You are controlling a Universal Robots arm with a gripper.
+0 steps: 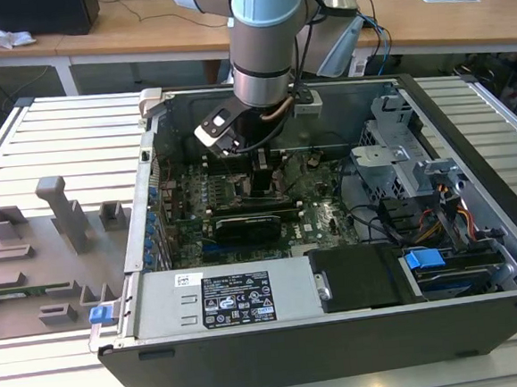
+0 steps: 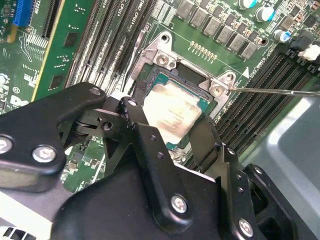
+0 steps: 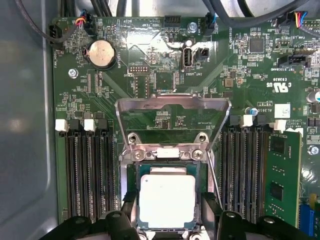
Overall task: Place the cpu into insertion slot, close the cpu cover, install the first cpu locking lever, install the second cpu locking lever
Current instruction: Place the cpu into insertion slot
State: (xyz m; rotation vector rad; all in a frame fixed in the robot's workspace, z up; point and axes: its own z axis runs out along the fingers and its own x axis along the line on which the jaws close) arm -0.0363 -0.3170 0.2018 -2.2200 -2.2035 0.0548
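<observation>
**Cpu in its socket, cover up, gripper astride the chip**

In the exterior view the Universal Robots arm reaches down into an open computer case that lies on a slatted table. Its gripper is low over the middle of the green motherboard. A grey fixture board lies on the table at the exterior view's left, right beside the case.

In both wrist views the cpu, with its silver-grey top facing up, lies flat inside the insertion slot, whose dark frame shows around the chip's edges. The gripper sits astride the chip, black metal close on two opposite sides. Whether it presses on the cpu or stands just clear cannot be told.

The cpu cover is not closed. It stands tilted up from its hinge just beside the slot, and the motherboard shows through its window. In the second wrist view a thin metal lever rod runs from a corner screw of the socket out over the black memory slots. More memory slots flank the socket, and a coin cell battery sits beyond the raised cover.
</observation>
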